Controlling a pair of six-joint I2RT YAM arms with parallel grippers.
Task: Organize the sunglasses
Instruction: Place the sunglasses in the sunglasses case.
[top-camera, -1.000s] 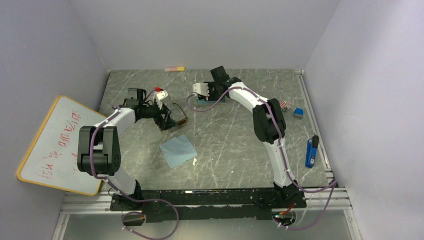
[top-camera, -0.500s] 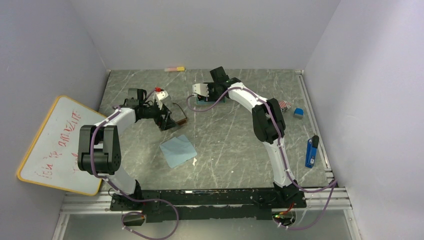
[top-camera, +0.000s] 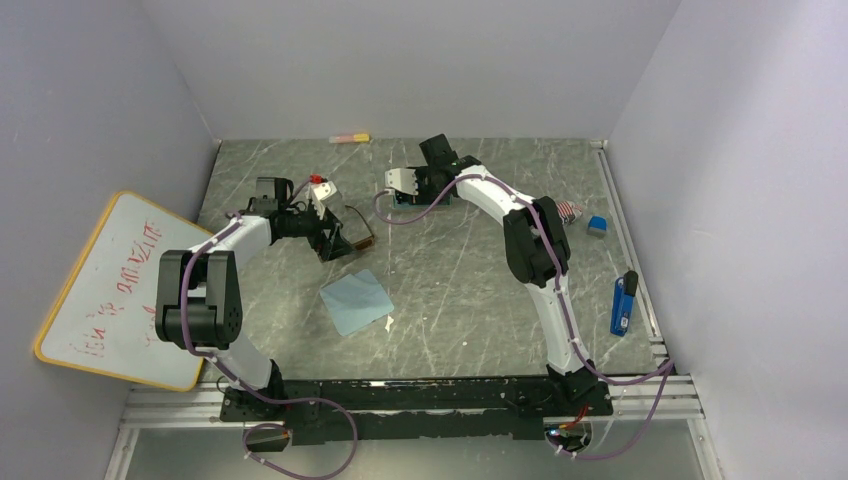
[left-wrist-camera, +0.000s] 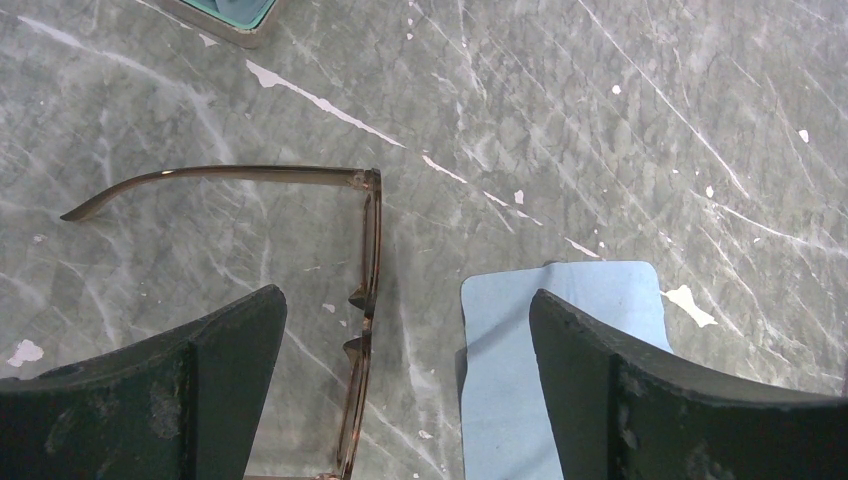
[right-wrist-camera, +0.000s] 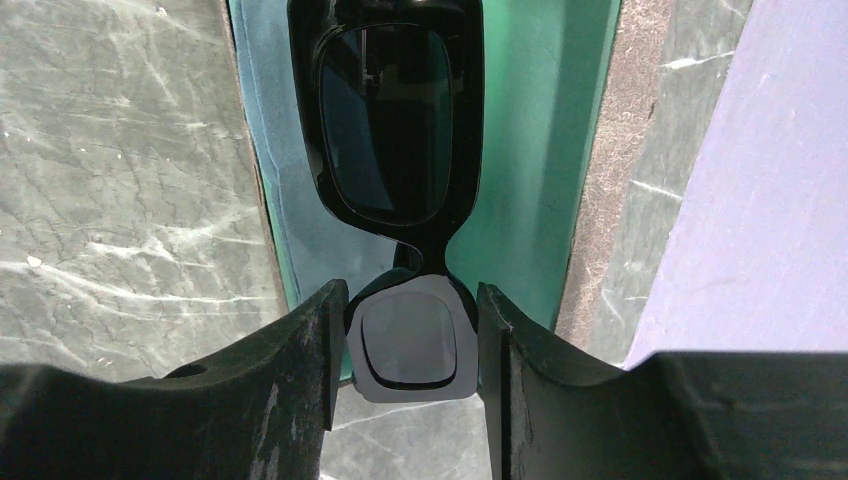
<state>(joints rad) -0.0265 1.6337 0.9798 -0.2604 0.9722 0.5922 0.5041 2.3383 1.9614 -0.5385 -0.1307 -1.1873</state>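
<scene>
Gripping blk sunglasses (right-wrist-camera: 398, 130) — R hand (right-wrist-camera: 412, 310)

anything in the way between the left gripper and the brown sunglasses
Nothing visible. The left gripper has its jaws open either side of the front of the thin brown sunglasses. The light-blue cloth lies beside the frame, apart from it, partly behind one finger in the wrist view.

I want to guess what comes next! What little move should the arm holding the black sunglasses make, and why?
Probably lower the right end effector a little. It is shut on the black sunglasses, which line up lengthwise over the green-lined open case, so easing down should set them inside.
</scene>
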